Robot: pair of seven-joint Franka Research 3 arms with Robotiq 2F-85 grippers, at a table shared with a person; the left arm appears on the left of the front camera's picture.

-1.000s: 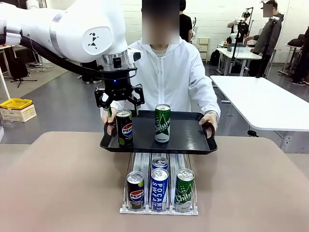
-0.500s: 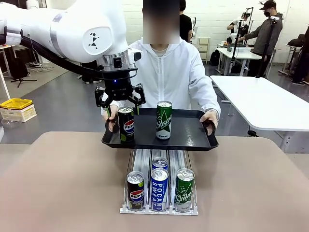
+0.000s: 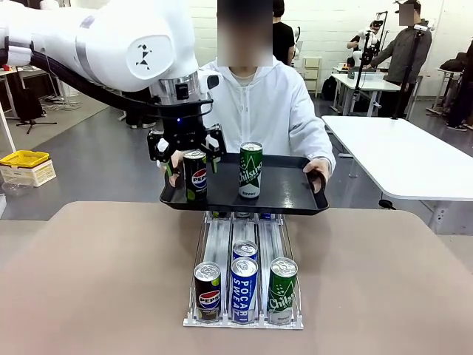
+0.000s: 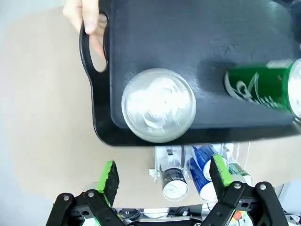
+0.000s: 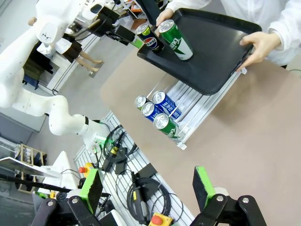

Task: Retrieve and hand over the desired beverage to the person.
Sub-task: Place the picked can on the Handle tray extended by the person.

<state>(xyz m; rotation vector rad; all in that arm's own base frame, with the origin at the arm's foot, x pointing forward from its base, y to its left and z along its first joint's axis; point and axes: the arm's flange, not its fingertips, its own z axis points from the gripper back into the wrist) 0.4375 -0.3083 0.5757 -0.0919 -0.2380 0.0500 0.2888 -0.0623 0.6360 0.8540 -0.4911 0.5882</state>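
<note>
Found Pepsi can (image 3: 195,175) upright at tray (image 3: 288,194) near-left corner, directly below left gripper (image 3: 187,151). Fingers spread wide, gripping nothing, straddling can top. Right gripper (image 5: 148,188) likewise open, empty, well apart.

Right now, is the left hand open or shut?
Open: the left hand has its green pads spread wide above the Pepsi can, not touching it.

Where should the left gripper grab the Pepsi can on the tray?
Probably mid-body, coming straight down from above. The Pepsi can stands upright near the tray's left end, and the left gripper hovers open over its top. The green can stands well apart, so both fingers should clear.
</note>
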